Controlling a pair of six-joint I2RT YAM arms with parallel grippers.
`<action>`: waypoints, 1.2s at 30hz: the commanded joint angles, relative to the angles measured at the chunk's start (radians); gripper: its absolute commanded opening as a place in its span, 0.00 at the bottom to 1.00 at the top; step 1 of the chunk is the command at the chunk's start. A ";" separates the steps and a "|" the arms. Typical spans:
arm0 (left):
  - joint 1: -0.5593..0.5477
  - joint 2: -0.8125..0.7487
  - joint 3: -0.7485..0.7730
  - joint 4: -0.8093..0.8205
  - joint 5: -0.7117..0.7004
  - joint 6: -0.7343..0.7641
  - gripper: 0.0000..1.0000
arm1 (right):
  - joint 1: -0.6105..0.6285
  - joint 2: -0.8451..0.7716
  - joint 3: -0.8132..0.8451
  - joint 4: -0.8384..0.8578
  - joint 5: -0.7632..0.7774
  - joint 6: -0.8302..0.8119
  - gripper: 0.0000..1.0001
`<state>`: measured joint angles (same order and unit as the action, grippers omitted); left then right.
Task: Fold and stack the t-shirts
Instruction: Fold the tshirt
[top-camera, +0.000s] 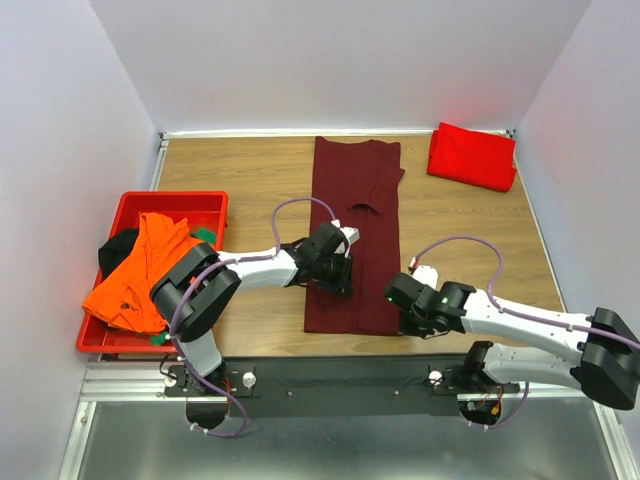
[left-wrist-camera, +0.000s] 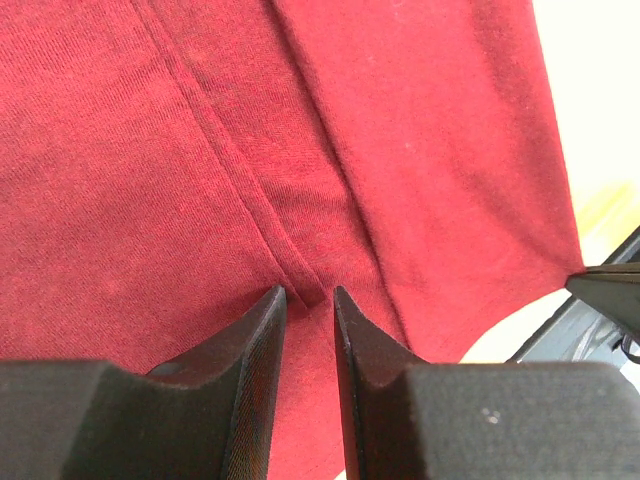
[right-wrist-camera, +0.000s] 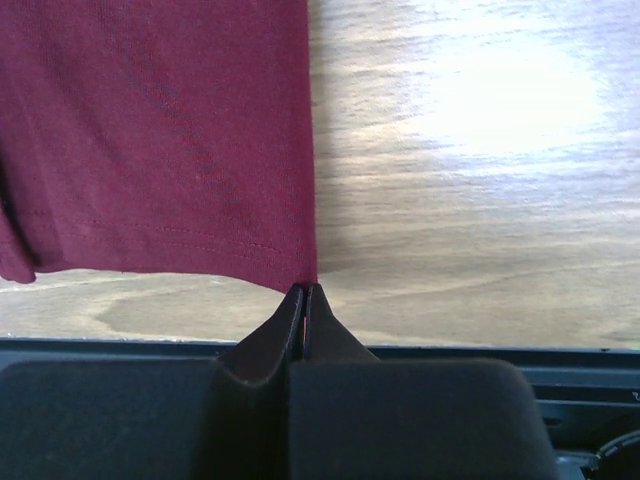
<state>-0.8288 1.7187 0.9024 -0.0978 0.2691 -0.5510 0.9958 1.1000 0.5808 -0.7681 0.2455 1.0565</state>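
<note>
While left gripper (left-wrist-camera: 307, 292) holds jaws part open and right gripper (right-wrist-camera: 303, 290) holds jaws shut on its near half, the maroon t-shirt (top-camera: 355, 200) lies folded lengthwise.

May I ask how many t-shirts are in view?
5: a maroon t-shirt spread centrally, a red t-shirt folded far right, an orange t-shirt, a black t-shirt and a green t-shirt in the tray; others may hide beneath.
</note>
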 joint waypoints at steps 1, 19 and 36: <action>-0.006 0.044 -0.037 -0.048 -0.039 0.016 0.35 | 0.009 -0.025 -0.006 -0.080 0.023 0.039 0.02; -0.004 -0.140 0.030 -0.121 -0.072 0.016 0.41 | 0.006 -0.132 0.034 -0.079 0.098 0.097 0.53; 0.057 -0.519 -0.329 -0.227 -0.237 -0.277 0.40 | -0.042 -0.120 -0.065 0.073 0.037 0.065 0.49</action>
<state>-0.7715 1.2583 0.6029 -0.3122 0.0582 -0.7544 0.9787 0.9756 0.5629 -0.7696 0.3153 1.1431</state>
